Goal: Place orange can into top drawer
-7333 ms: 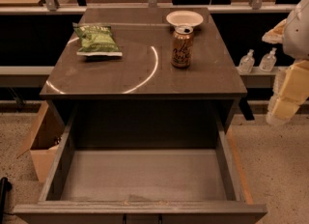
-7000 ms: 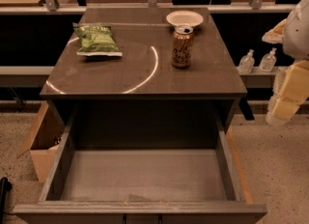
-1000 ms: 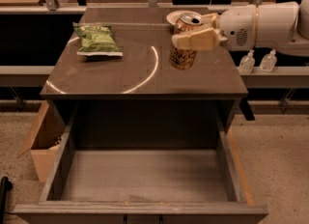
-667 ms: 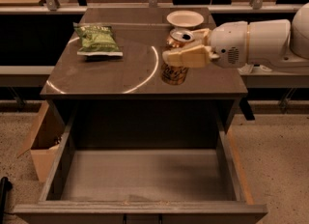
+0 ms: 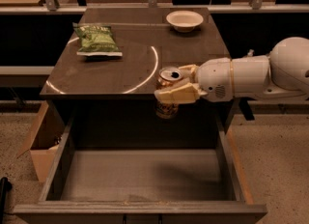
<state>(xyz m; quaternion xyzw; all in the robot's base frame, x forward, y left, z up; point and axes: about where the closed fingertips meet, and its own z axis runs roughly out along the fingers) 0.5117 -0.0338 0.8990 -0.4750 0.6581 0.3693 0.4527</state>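
A: Listing item one: orange can (image 5: 166,110). Location?

B: In the air just past the worktop's (image 5: 111,71) 6 o'clock edge, over the rear part of the top drawer (image 5: 145,175). Upright, pull-tab top showing. It touches neither worktop nor drawer.

A: Item two: hand (image 5: 171,85). Condition?

B: Clamped on the orange can, one finger on each side of its middle. The white arm (image 5: 251,76) reaches in from 3 o'clock. The side hold leaves the can's base free, which I judge suits setting it down flat.

A: Item three: top drawer?

B: Pulled fully out toward 6 o'clock, its grey bottom bare. Open wide so the can may go straight down without meeting the front rim.

A: Other stock?

B: Green chip bag (image 5: 98,40), lying flat at 10 o'clock on the worktop. White bowl (image 5: 184,20) at 1 o'clock. Both well apart from the hand. Cardboard box (image 5: 41,141) on the floor at 9 o'clock of the drawer, outside its wall.

A: Stage of the job?

B: Carry step, by my reading. Lowering and letting go are not yet done. The can hangs near the drawer's 12 o'clock wall, so a nudge toward 6 o'clock before lowering seems prudent.
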